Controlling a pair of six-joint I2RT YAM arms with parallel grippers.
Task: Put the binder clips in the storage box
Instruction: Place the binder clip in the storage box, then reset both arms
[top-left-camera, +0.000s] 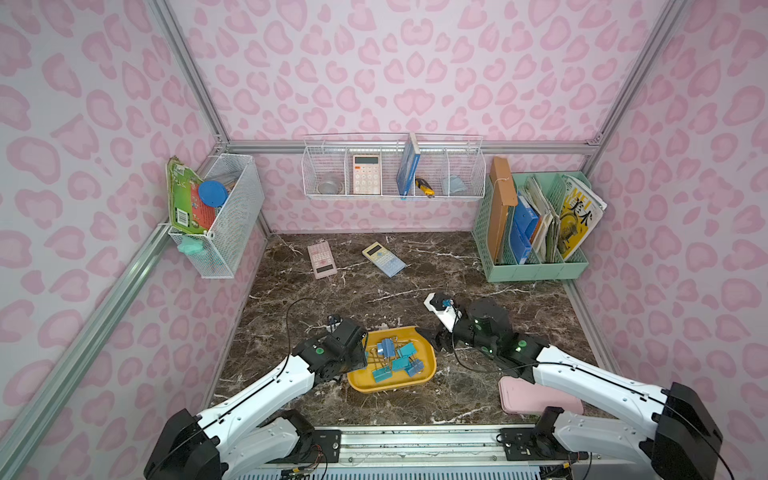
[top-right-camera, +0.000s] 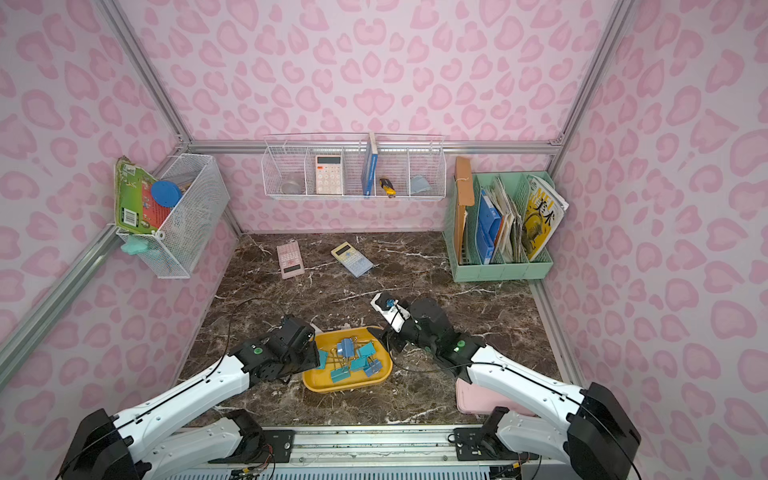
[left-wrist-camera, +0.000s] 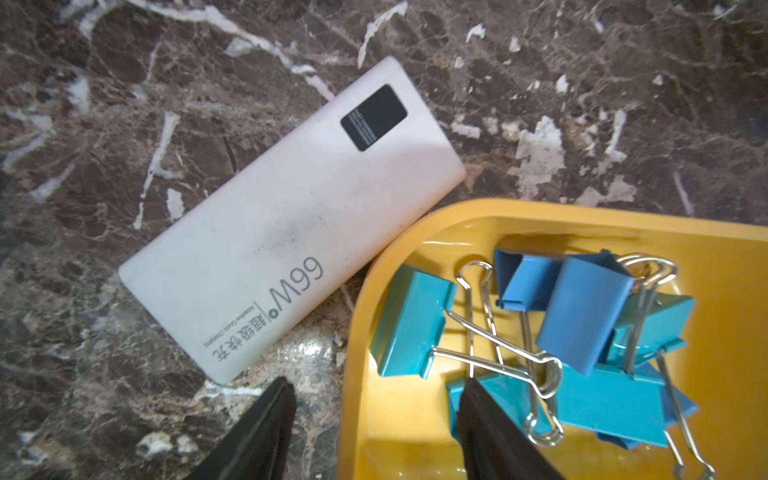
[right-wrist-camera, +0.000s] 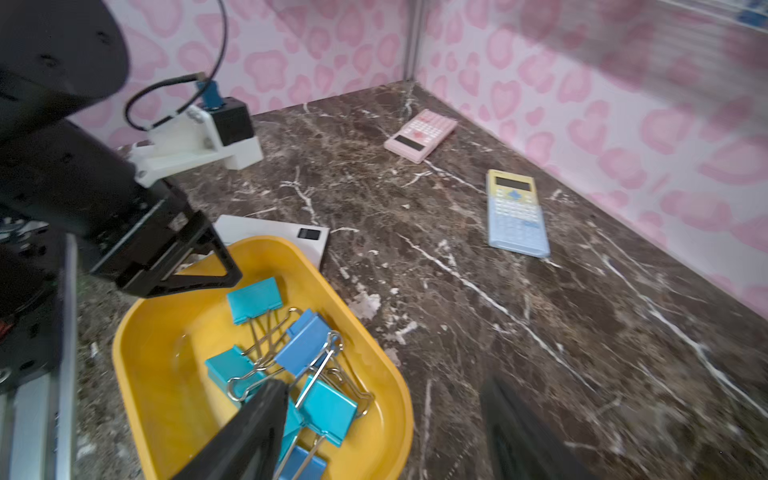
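Observation:
The yellow storage box (top-left-camera: 365, 384) sits near the table's front middle, seen in both top views (top-right-camera: 316, 380). Several teal and blue binder clips (top-left-camera: 395, 357) lie piled inside it, their silver handles tangled (left-wrist-camera: 582, 320) (right-wrist-camera: 303, 345). My left gripper (left-wrist-camera: 376, 382) is open and straddles the box's left wall, one finger over the table, the other over a teal clip. My right gripper (right-wrist-camera: 384, 384) is open at the box's far right corner (top-left-camera: 432, 336). One of its fingers is over the clips, the other over bare table. Neither holds anything.
A white power bank (left-wrist-camera: 291, 216) lies against the box's far left corner. A pink calculator (top-left-camera: 321, 259) and a blue-yellow calculator (top-left-camera: 383, 258) lie further back. A flat pink box (top-left-camera: 536, 399) is under the right arm. A mint file organizer (top-left-camera: 536, 232) stands back right.

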